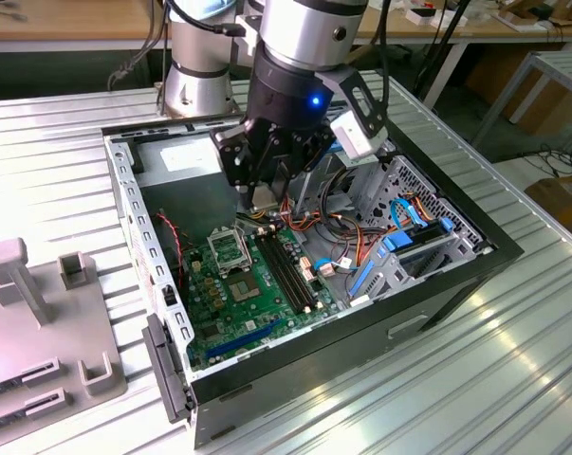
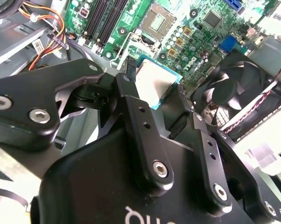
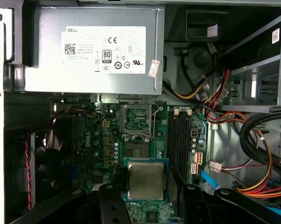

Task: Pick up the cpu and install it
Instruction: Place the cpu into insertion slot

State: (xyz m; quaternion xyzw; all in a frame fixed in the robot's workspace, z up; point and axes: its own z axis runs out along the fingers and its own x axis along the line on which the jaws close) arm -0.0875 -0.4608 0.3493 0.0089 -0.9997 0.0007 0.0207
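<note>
The gripper (image 3: 146, 192) is clamped on the cpu (image 3: 145, 179). Its two black fingers (image 3: 113, 201) press on opposite edges of the pale metal square, and the plate sits flat between them with its broad face towards the first wrist view. The second wrist view shows the same hold from the side, with the cpu (image 2: 155, 81) pinched at the tips of the gripper (image 2: 155, 88).

The cpu hangs in the air, clear of the green board (image 3: 98, 144) below the gripper. Just beyond it is the silver-framed socket (image 3: 136, 121), with its contact field bare. The dark memory slots (image 3: 180, 140) run beside the socket, and the grey power supply (image 3: 93, 51) lies farther off.

In the exterior view the gripper (image 1: 267, 196) reaches down into the open computer case (image 1: 361, 308), which lies on the ribbed metal surface (image 1: 475, 379).
</note>
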